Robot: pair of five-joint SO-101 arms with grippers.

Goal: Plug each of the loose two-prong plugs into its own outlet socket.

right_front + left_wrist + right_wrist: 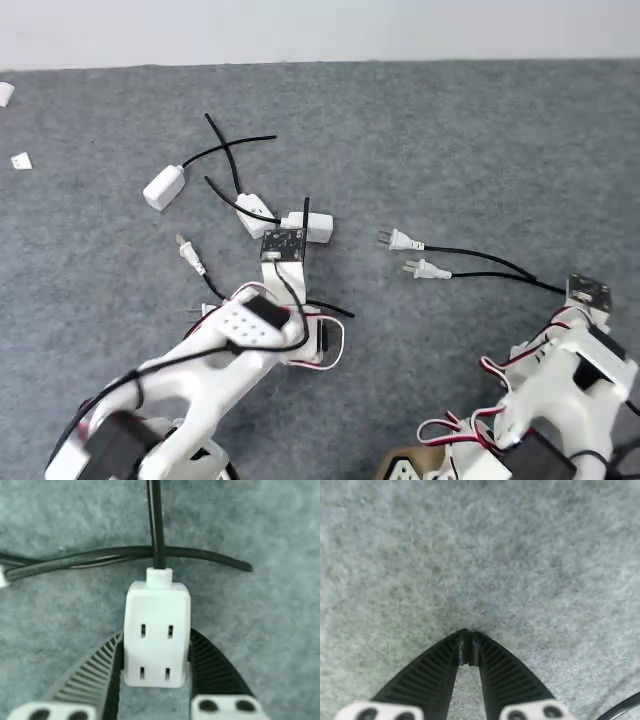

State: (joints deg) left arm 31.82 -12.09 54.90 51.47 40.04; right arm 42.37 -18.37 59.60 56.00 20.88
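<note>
White outlet socket [157, 605] clamped in the left gripper [156, 647] on grey carpet [480, 140].
A black cable [100, 559] is crossed just behind it. A farther plug [398, 239] and a nearer plug [426, 269] are laid side by side amid bare carpet. The right gripper's [468, 650] tips are pressed together over open carpet.

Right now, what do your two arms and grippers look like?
The left arm and right arm are white plastic with black motor blocks and looped red, white and black wires. The left gripper and right gripper have black ribbed fingers on white bases with round holes.
</note>
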